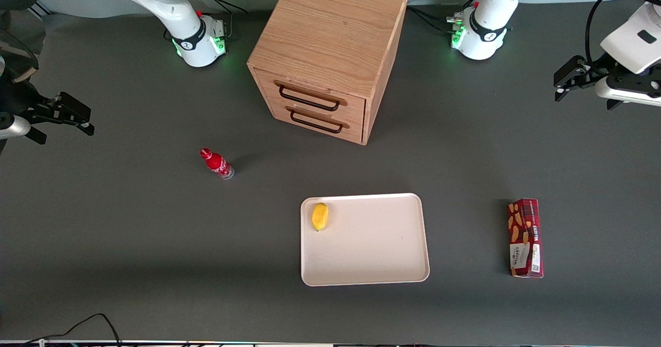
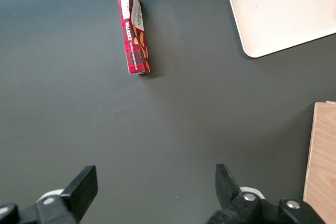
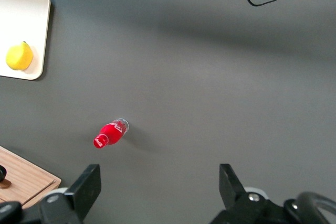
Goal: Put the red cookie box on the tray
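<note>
Above the surface (image 1: pixel 129 243) at my end, my gripper (image 2: pixel 157 190) hangs w/ fingers spread apart, holding nothing; box (image 1: pixel 525 237) lies flat, well apart from tray (image 1: pixel 372 277); lemon (image 1: pixel 319 216) on tray.

Dark-red tartan cookie box (image 1: pixel 525 237), cream tray (image 1: pixel 372 249), black pincer (image 2: pixel 155 190).

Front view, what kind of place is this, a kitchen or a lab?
Most likely a robot lab test bench: arms bolted to a bare grey table, staged props like the red cookie box, tray and drawer cabinet. The left claw hangs open above the table.
</note>
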`<state>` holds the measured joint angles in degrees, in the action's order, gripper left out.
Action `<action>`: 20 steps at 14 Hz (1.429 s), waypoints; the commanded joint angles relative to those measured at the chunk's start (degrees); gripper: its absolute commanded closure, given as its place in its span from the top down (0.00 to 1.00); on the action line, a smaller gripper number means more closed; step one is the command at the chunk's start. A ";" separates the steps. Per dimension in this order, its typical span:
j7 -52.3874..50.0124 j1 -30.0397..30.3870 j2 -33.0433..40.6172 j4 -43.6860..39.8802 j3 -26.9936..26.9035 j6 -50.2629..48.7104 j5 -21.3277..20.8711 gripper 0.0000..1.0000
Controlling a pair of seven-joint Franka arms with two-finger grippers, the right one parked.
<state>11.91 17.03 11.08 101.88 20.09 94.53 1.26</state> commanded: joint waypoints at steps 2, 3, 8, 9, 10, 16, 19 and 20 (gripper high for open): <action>3.11 0.28 -1.06 -2.11 -0.67 -1.28 1.03 1.00; 2.86 0.28 -1.50 -2.38 -0.67 -1.46 1.03 1.00; 2.24 0.46 -2.03 -2.56 -0.85 -1.63 0.67 1.00; 2.24 0.46 -1.94 -2.56 -0.85 -1.81 0.76 1.00; 2.15 0.46 -2.12 -2.82 -0.85 -1.81 0.85 1.00; -0.21 -0.24 -24.92 -24.14 -0.85 -0.84 -4.76 1.00; -2.76 -0.77 -34.96 -30.85 -0.76 3.26 -8.64 1.00; -3.73 -0.86 -37.16 -30.77 -0.76 7.03 -9.69 1.00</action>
<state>11.07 17.13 -19.50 77.00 18.89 99.13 -5.98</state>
